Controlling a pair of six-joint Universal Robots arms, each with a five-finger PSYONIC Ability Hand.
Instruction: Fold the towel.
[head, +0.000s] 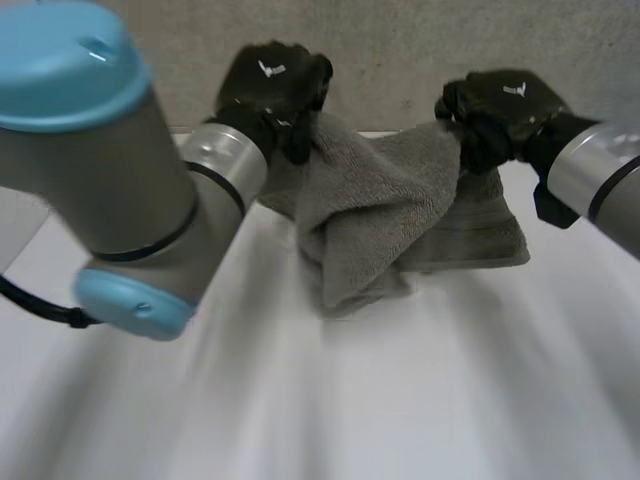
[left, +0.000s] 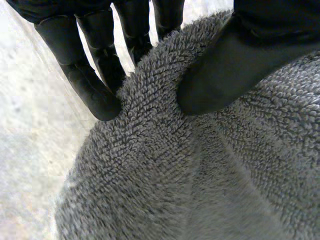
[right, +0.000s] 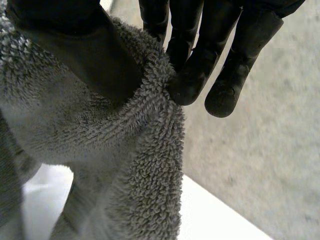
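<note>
Your left hand (head: 272, 85) and right hand (head: 500, 105) each pinch one end of the grey towel's (head: 380, 220) top edge between thumb and fingers, lifting it over the far tabletop (head: 300, 400), where the soft, light terry sags and bunches, likely best gripped at its corners.

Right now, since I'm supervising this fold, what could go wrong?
The left hand and right hand each pinch only the towel's edge between thumb and fingers, so it might slip free. The towel hangs bunched and twisted between them, so it may land creased on the table.
</note>
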